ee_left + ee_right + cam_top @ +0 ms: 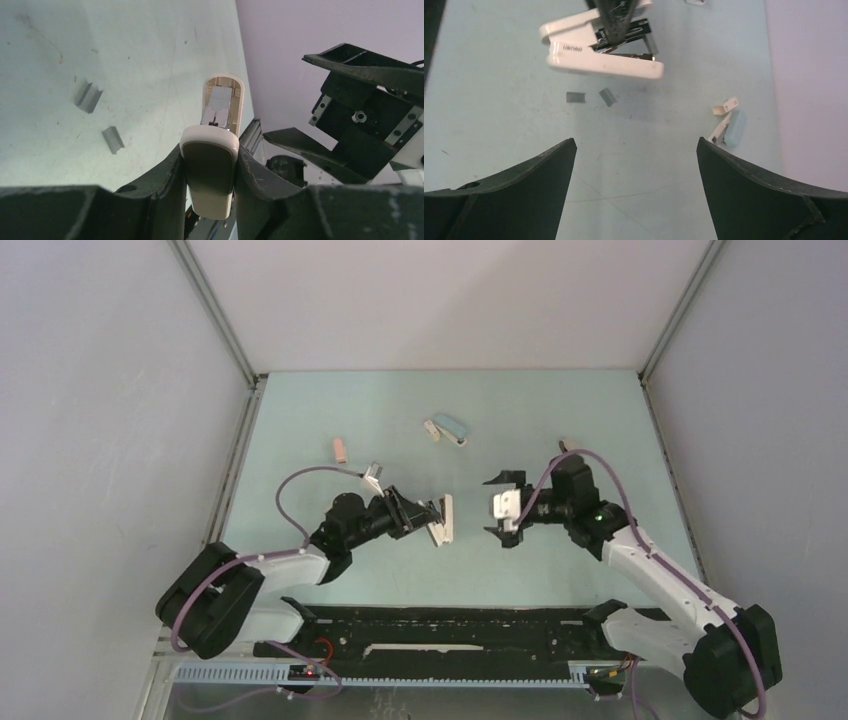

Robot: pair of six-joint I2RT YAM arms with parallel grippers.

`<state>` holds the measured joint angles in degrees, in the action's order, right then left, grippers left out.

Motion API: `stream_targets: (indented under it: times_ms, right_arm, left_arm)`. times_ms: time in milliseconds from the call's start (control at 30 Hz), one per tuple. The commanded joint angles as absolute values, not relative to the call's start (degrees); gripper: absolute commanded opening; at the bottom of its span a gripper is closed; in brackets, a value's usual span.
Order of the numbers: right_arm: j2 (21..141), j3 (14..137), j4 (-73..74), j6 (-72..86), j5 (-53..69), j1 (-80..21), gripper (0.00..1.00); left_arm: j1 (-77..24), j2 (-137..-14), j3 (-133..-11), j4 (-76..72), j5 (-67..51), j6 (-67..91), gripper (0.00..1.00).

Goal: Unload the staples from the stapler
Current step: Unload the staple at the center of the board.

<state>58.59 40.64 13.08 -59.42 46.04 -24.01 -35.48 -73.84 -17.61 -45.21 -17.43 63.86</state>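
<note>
My left gripper (210, 150) is shut on a white stapler (210, 175) and holds it off the table by one arm. The stapler hangs open, and its metal magazine (219, 107) shows inside the top shell. In the right wrist view the same stapler (599, 52) hangs above two short grey staples (575, 97) (607, 96) that lie loose on the table. Those staples (89, 96) (113, 139) also show in the left wrist view. My right gripper (636, 142) is wide open with nothing in it, facing the stapler (446, 519) from the right (488, 506).
A pale blue stapler (447, 428) with a small white piece beside it lies farther back. A pink stapler (340, 449) lies at the back left. Grey walls close in the table's sides.
</note>
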Motion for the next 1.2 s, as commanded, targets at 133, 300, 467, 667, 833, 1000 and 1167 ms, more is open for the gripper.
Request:
stream_targets:
  times_ms: [133, 300, 467, 667, 833, 1000, 1167]
  right_arm:
    - [58.06, 30.24, -10.02, -76.05, 19.93, -39.17, 1.00]
    - [60.92, 21.58, -34.04, -79.65, 12.52, -47.44, 1.00]
    - [62.79, 18.39, -48.34, -82.14, 9.62, -51.63, 1.00]
    - [63.61, 15.75, -53.08, -83.54, 12.21, -52.26, 0.99]
    - [65.99, 16.51, -53.64, -84.73, 11.08, -53.82, 0.86]
    - [66.03, 16.44, -52.97, -87.06, 10.37, -54.14, 0.56]
    - [65.54, 15.64, -52.26, -89.88, 10.02, -54.18, 0.15]
  left_arm:
    - [-30.85, -75.41, -19.91, -52.26, -32.53, 76.46, 0.00]
    - [-30.76, -86.67, -20.71, -77.96, -37.78, 98.78, 0.00]
    - [-30.83, -93.55, -21.97, -83.86, -40.87, 104.21, 0.00]
    - [-30.98, -93.29, -23.46, -83.84, -41.38, 104.34, 0.00]
    - [-31.86, -93.84, -24.51, -83.82, -42.17, 104.47, 0.00]
    - [-31.98, -94.27, -24.43, -83.78, -42.42, 104.24, 0.00]
    - [-31.92, -95.38, -24.42, -83.91, -42.41, 103.94, 0.00]
